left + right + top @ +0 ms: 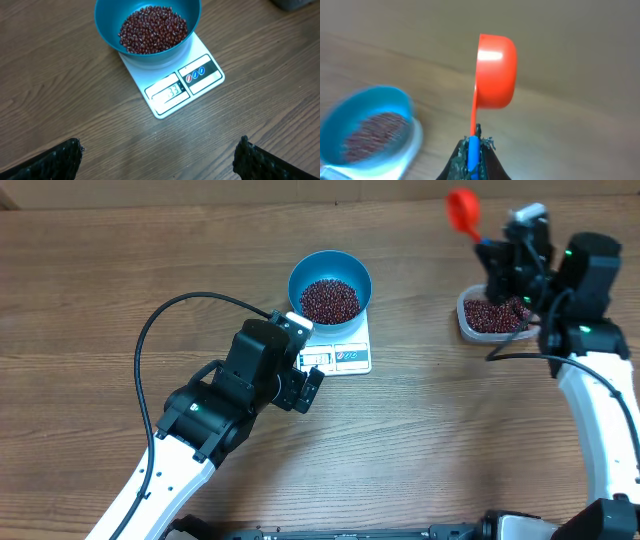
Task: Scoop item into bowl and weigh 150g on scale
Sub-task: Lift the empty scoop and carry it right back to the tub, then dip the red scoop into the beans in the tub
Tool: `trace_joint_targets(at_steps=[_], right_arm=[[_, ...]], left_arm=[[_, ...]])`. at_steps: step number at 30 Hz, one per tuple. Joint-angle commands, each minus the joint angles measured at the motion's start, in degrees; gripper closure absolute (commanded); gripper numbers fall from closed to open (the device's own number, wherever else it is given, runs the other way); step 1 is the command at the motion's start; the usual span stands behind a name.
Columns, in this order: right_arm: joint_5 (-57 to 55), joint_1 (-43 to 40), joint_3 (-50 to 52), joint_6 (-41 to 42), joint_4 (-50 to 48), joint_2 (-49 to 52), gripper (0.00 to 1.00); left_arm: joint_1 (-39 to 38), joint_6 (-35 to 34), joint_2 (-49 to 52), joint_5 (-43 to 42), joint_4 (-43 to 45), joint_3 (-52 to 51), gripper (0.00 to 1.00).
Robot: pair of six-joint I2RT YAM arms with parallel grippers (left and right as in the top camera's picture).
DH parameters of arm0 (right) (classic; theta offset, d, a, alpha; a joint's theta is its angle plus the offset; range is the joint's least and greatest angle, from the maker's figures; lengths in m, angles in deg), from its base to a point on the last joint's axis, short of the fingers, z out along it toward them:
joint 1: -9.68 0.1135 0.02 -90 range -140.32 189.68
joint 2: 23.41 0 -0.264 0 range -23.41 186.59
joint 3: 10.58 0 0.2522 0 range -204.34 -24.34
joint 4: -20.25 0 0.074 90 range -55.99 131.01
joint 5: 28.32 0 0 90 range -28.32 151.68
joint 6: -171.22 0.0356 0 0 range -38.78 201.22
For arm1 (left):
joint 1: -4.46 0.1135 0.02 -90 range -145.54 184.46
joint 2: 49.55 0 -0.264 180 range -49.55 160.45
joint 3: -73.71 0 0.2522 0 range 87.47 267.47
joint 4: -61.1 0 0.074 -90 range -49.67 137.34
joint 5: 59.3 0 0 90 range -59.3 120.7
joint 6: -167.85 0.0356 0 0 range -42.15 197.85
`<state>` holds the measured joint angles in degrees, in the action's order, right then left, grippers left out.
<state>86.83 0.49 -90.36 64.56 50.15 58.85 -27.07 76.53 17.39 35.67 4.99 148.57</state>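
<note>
**Brown wood under me, red scoop in my grip**

My right claw (474, 150) is clamped on the thin handle of the red scoop (495, 70). It pinches the handle low at its end, so the rounded plastic cup stands beyond my fingertips. The scoop is stiff, smooth and light. Held this far back, I judge it will lever in my grip once loaded, so it wants a slow, level carry. From the wrist view I cannot tell whether the cup holds anything. Under that arm sits the clear tub (463, 312) with its stock of beans (490, 315).

My left claw (157, 156) hangs empty, jaws wide apart, near the front of the scale (175, 92). The scale is a flat, glossy white rectangle with its window and buttons along the near edge. On it stands the blue bowl (106, 22), round, smooth-walled and wider than the platform, with a loose heap of the small maroon beans inside. They look hard and dry, likely to roll and bounce, so I would pour them low over the rim. The display digits are too faint to read with certainty. The table (100, 280) all around is grained wood.
</note>
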Motion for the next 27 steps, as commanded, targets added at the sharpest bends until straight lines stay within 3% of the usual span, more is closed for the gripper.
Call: trace_joint_targets(at_steps=[1,15,27], right_arm=[[-13.0,-3.4,-0.8,1.2,5.6,-0.8,0.96],[-16.5,-6.1,-0.3,1.3,27.3,-0.8,0.96],[-16.5,-6.0,1.9,1.3,23.8,5.8,0.96]], left_arm=[[-0.4,-0.4,0.3,0.3,0.2,-0.3,0.01],[-0.4,-0.4,0.3,0.3,0.1,-0.3,0.00],[-0.4,-0.4,0.3,0.3,0.1,-0.3,0.01]])
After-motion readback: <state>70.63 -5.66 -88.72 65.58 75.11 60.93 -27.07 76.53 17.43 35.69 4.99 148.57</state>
